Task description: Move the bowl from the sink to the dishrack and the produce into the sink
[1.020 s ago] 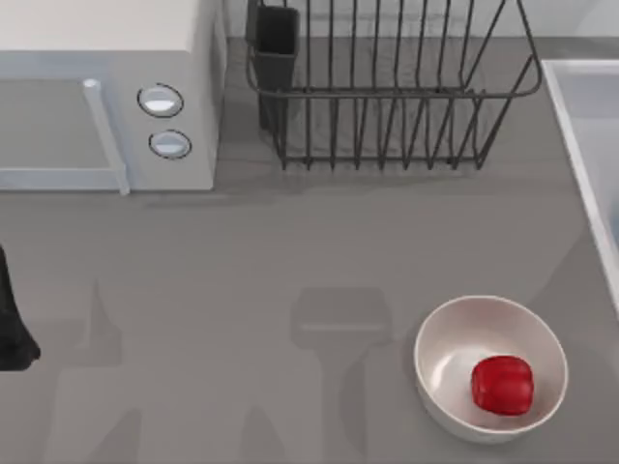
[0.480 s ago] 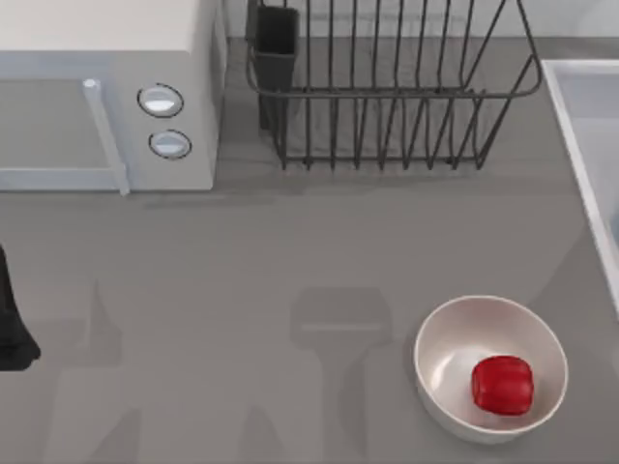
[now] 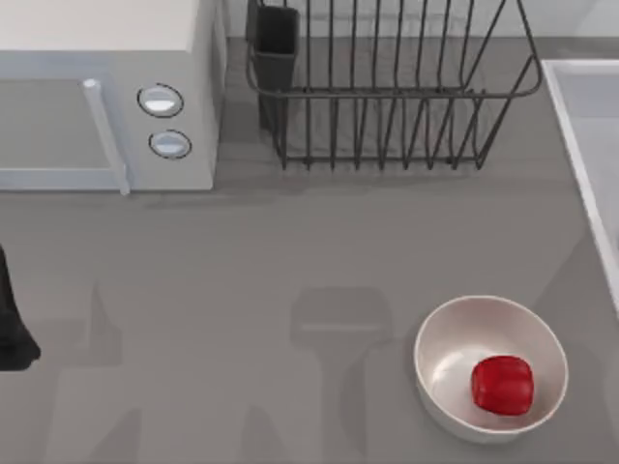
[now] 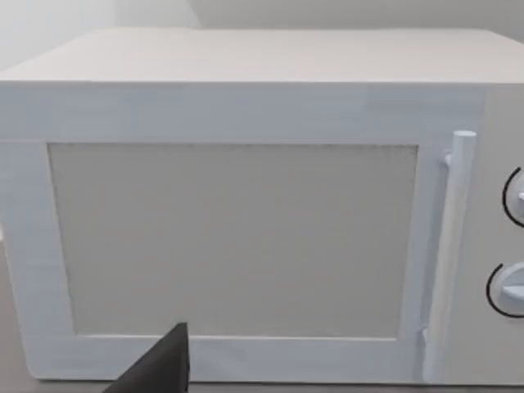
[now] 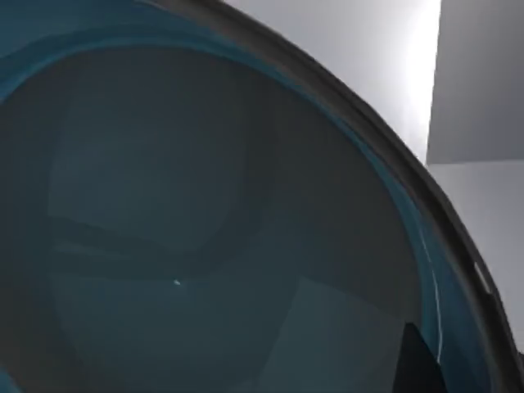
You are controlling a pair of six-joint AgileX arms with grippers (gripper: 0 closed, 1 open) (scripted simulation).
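We work over a plain grey table (image 3: 242, 251) under soft, even light; a white microwave (image 3: 106, 87) stands at its back left.

Overhead camera looks straight down on the table. Left wrist camera faces the microwave (image 4: 246, 237) door close-up, shared with the overhead's ten o'clock corner; right wrist camera sits tight over the teal bowl (image 5: 205, 229) in the sink.

We see a plain grey counter (image 3: 242, 280). On it, at the far left, stands the white microwave (image 3: 106, 97), with the dishrack (image 3: 387, 97) just beside it at the back. The sink (image 3: 580, 135) sits at the right edge. Nearer the front right rests a white bowl (image 3: 445, 362) holding the produce (image 3: 502, 385).
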